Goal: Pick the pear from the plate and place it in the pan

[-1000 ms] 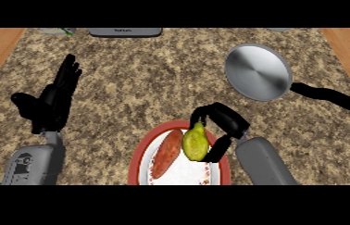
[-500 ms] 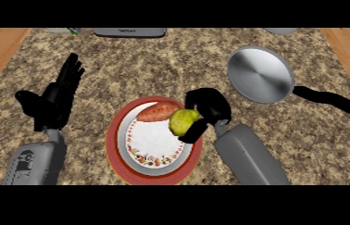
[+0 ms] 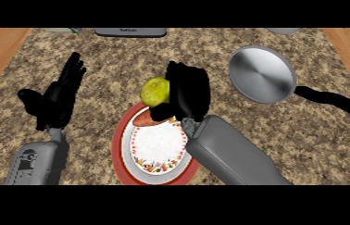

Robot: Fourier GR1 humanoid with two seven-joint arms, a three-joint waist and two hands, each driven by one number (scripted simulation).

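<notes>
Over the plate (image 3: 119, 143), right hand (image 3: 189, 92) grips pear (image 3: 153, 90); lettering on grey slab (image 3: 130, 32) illegible.

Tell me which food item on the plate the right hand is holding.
The yellow-green pear, gripped by the right hand at the far rim of the plate; the reddish-orange item lies untouched on it.

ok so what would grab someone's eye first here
The yellow-green pear at the middle stands out first, held in the curled black right hand at the plate's far edge. Below it lies the red-rimmed plate, and the shiny pan sits at the upper right. The left hand rests open at the left.
</notes>
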